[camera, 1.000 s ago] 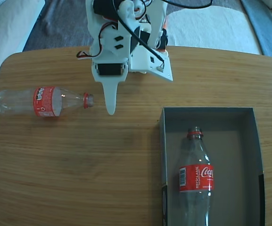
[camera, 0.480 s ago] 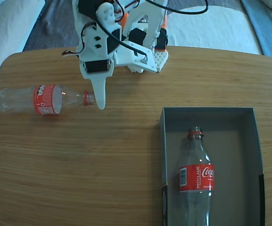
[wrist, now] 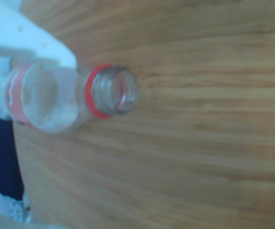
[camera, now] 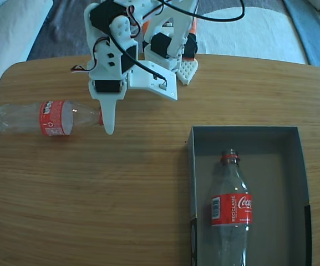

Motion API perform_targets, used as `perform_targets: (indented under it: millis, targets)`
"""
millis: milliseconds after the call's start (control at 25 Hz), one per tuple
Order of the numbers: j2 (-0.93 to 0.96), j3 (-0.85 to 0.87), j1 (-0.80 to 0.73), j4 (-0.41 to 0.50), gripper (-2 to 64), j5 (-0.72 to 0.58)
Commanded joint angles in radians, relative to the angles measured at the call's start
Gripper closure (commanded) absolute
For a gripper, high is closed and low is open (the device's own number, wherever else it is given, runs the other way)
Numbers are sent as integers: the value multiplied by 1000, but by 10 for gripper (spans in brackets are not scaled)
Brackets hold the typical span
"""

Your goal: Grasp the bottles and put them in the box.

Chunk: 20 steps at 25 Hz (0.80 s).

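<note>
Gripper (camera: 108,123) hangs over the loose bottle's (camera: 37,117) neck, lined up for a grasp; it is open. Box (camera: 293,166) already holds one bottle (camera: 230,210).

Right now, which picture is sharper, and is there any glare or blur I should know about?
The fixed view is sharp: the Coca-Cola label on the bottle in the box reads clearly, with no sun glare across the wooden table. The wrist view is soft and bluish: the bottle on the table looks smeared, the white hand part above it washed out.
</note>
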Motion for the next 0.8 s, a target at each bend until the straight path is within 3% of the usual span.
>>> perform_targets:
  millis: [0, 360, 760]
  targets:
    - [12, 2, 23, -5, 181, 5]
    - [11, 23, 104, -8, 181, -9]
    - [-28, 77, 207, -86, 182, -221]
